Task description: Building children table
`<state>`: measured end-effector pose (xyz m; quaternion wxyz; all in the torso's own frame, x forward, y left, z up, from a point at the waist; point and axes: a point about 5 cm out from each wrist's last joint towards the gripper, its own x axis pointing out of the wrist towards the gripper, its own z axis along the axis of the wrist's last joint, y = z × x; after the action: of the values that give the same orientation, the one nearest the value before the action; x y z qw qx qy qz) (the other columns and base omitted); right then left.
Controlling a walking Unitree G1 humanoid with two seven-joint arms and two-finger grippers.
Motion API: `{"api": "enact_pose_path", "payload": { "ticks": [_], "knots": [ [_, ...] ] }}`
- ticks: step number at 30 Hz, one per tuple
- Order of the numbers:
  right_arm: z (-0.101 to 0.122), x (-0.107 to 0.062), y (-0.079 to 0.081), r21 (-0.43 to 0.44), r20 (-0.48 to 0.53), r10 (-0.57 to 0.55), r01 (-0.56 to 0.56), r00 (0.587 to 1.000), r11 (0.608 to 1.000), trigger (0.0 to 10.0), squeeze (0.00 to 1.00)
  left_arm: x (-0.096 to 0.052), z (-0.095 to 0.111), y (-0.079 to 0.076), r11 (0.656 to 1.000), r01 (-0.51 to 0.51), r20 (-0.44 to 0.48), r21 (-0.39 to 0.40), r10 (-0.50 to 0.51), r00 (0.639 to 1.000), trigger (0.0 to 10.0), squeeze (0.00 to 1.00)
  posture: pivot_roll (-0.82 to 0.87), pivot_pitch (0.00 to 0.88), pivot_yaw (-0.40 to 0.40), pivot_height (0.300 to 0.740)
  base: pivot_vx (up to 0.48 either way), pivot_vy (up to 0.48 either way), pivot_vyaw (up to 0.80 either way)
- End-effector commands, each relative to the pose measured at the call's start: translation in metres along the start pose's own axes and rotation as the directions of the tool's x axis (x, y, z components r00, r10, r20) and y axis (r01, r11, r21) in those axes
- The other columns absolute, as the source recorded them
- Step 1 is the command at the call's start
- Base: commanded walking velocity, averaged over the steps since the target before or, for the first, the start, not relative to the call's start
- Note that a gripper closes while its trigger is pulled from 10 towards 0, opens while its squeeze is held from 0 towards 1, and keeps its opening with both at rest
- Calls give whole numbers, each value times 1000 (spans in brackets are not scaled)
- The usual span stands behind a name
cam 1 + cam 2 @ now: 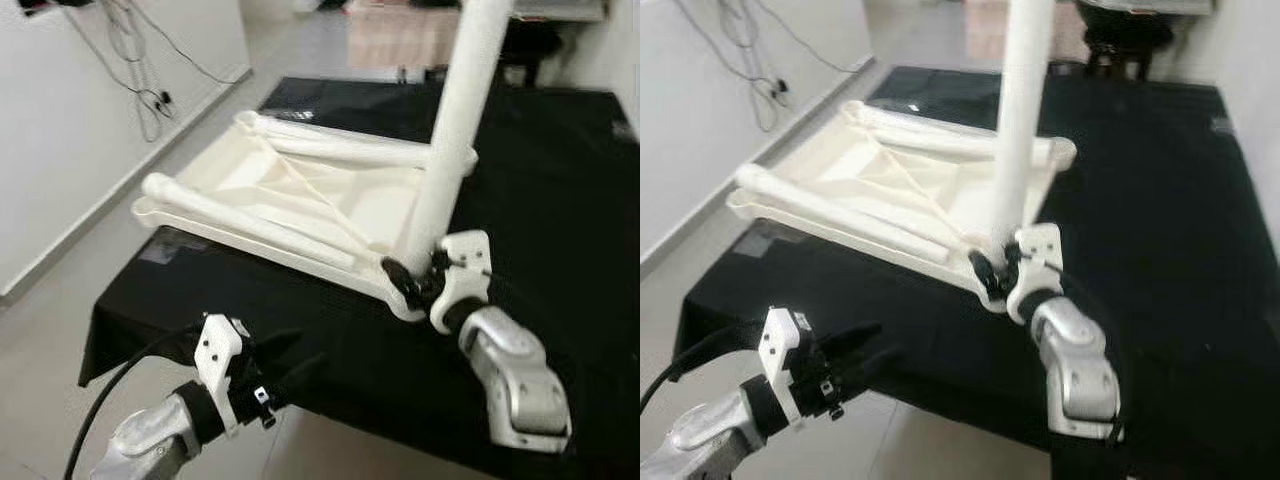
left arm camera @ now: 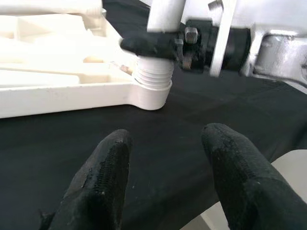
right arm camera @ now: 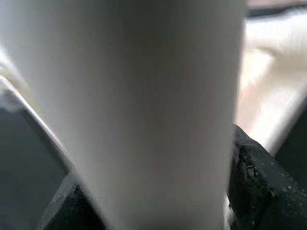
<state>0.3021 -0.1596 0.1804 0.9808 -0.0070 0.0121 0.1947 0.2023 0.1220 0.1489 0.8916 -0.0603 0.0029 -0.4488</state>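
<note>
Nearest the camera, left gripper (image 1: 285,375) hovering at black cloth's (image 1: 340,350) front edge, fingers apart and empty. Just beyond, right gripper (image 1: 412,275) clamped round upright white table leg (image 1: 455,120) at upturned white tabletop's (image 1: 290,190) near corner. Farther back, two more legs lying inside tabletop.
</note>
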Motion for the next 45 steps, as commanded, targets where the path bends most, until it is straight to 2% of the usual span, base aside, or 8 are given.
{"api": "enact_pose_path", "payload": {
  "ticks": [1, 9, 10, 14, 29, 39, 42, 45],
  "knots": [
    [5, 9, -2, -34, 10, 166, -166, 986, 986, 10000, 0, 1, -5, 2, 1000, -10, -7, -5, 10, 1000, 10000, 0, 1, 100, 68, 740, 0, 0, 0],
    [5, 26, -4, -48, -56, 502, -505, 863, 862, 9686, 0, 9, -9, 5, 1000, -8, -2, -9, 8, 1000, 10000, 0, 4, 86, 58, 740, 0, 0, 0],
    [7, 30, -5, -44, -39, 511, -513, 859, 858, 3725, 0, 10, -10, 5, 1000, -8, 0, -10, 8, 1000, 10000, 0, 5, 85, 58, 740, 0, 0, 0],
    [11, 36, -8, -44, -15, 533, -533, 846, 845, 0, 0, 12, -11, 6, 1000, -8, 0, -11, 8, 1000, 10000, 0, 4, 82, 54, 740, 0, 0, 0],
    [-26, 17, -11, -85, -109, -382, 374, 918, 923, 0, 0, 12, -12, 10, 1000, -15, 10, -20, 15, 1000, 10000, 0, -34, 93, 48, 740, 0, 0, 0],
    [-37, 19, 8, -62, -104, -245, 239, 964, 969, 0, 0, 15, -12, 13, 1000, -18, 16, -20, 19, 1000, 10000, 0, -46, 81, 54, 740, 0, 0, 0],
    [-29, 28, -1, -70, -82, -255, 250, 963, 966, 10000, 0, 16, -12, 13, 999, -27, 21, -19, 27, 999, 10000, 0, -40, 77, 46, 740, 0, 0, 0],
    [-20, 37, 1, -52, -35, -157, 155, 987, 987, 10000, 584, 16, -12, 14, 999, -39, 26, -18, 39, 999, 10000, 0, -37, 79, 46, 740, 0, 0, 0]
  ]
}}
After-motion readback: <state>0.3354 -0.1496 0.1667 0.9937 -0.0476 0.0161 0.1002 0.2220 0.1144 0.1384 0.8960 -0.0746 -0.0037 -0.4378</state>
